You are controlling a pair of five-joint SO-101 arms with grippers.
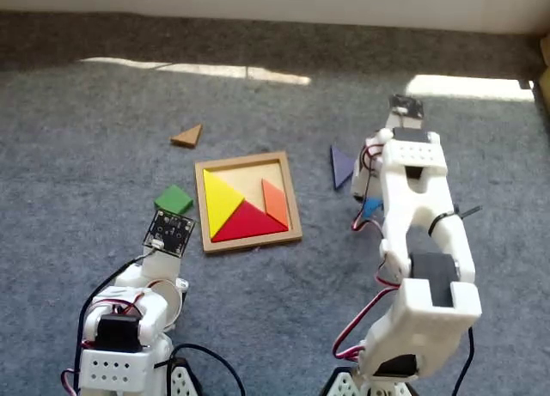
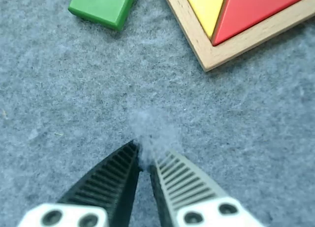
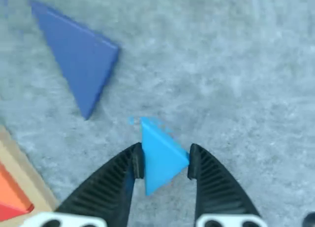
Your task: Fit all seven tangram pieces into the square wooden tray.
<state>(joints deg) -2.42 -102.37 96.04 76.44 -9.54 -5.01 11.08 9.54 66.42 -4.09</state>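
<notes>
Pickup step, seemingly: right gripper (image 3: 165,155) grasps the small light-blue wooden triangle (image 3: 160,163) just beside the square wooden tray (image 1: 295,198), next likely lifting it into the tray's free space; left gripper (image 2: 145,160) is clenched, empty.

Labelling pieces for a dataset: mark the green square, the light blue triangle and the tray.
green square (image 2: 103,5), left wrist view, on its top face.
light blue triangle (image 3: 160,155), right wrist view, middle of its top face.
tray (image 1: 253,240), high view, on its wooden rim.
</notes>
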